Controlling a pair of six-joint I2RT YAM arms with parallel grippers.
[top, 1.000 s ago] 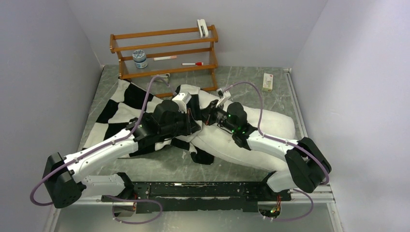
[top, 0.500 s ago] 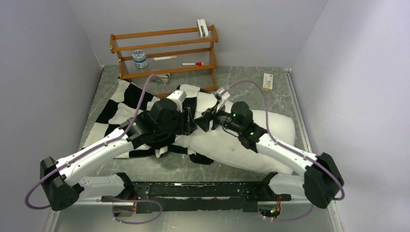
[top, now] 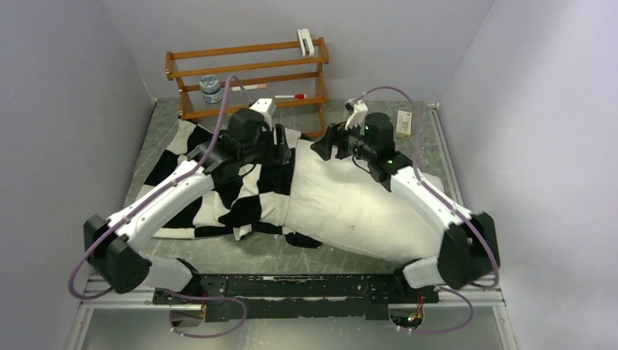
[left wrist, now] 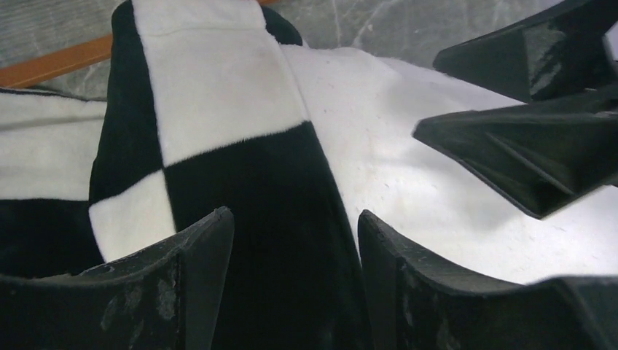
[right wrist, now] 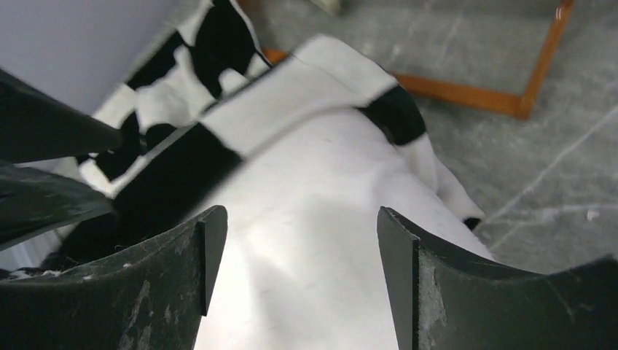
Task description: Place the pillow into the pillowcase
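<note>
The white pillow (top: 357, 211) lies across the middle of the table, its left end under the black-and-white checkered pillowcase (top: 218, 193). The pillowcase's edge drapes over the pillow's far left corner (right wrist: 313, 87). My left gripper (top: 286, 154) hangs open above that edge, a black square (left wrist: 291, 219) showing between its fingers, which hold nothing. My right gripper (top: 321, 149) faces it from the right, open over bare pillow (right wrist: 306, 219) and holding nothing. Each wrist view shows the other gripper's dark fingers: the right's (left wrist: 525, 138) and the left's (right wrist: 44, 168).
A wooden rack (top: 248, 76) stands at the back with a small tin (top: 210, 88), a red marker (top: 290, 96) and a white clip (top: 305, 41). A small box (top: 403, 123) lies at the back right. Grey walls close in on both sides.
Both grippers have gone from shut to open and let go of the cloth. Both arms swung away from the table's middle toward the back, and the pillowcase edge now rests on the pillow.
</note>
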